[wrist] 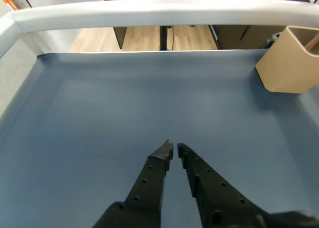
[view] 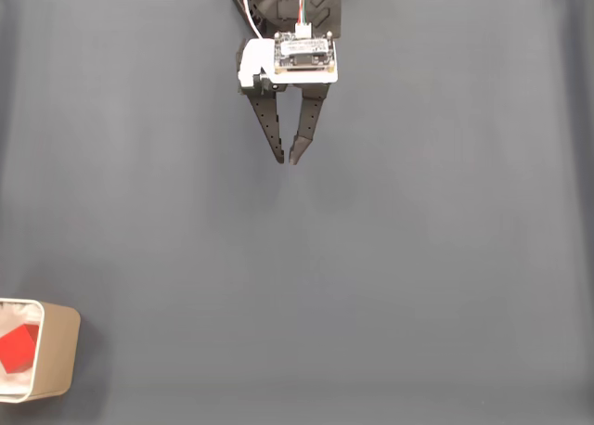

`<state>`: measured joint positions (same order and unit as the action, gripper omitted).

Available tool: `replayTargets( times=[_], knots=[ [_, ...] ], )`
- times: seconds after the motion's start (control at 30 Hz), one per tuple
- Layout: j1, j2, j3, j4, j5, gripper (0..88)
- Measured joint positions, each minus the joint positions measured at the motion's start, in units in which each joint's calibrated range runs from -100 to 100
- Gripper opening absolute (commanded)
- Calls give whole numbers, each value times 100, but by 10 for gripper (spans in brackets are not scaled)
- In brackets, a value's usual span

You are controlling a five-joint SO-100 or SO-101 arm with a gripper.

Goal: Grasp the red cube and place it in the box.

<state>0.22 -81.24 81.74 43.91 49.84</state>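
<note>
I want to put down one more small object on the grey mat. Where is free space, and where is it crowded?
In the fixed view, almost the whole grey mat is bare: everything below the gripper and right of the box. Only two spots are taken: the top centre under the arm, and the bottom-left corner, where the box holds the red cube.

One camera is fixed above and looks straight down on the grey table mat (view: 390, 258) from rather far, so almost the whole surface is seen. The arm comes in at 12 o'clock of this fixed view, and the box (view: 56, 351) sits near 8 o'clock.

The wrist camera rides low behind the gripper (wrist: 174, 149), close to the mat, and faces forward along the fingers. Both views share the gripper (view: 287, 158), the mat (wrist: 99, 113) and the box (wrist: 286, 68), here at 2 o'clock.
</note>
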Motion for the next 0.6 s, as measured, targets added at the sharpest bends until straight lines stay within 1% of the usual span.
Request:
replayTargets(
  times=[0.2,0.47,0.6],
  knots=[
    [0,-669,832,72,0,0],
    [0,-1320,1627,573,-39,0],
    [-7,-1520,1727,1082,-44,0]
  ],
)
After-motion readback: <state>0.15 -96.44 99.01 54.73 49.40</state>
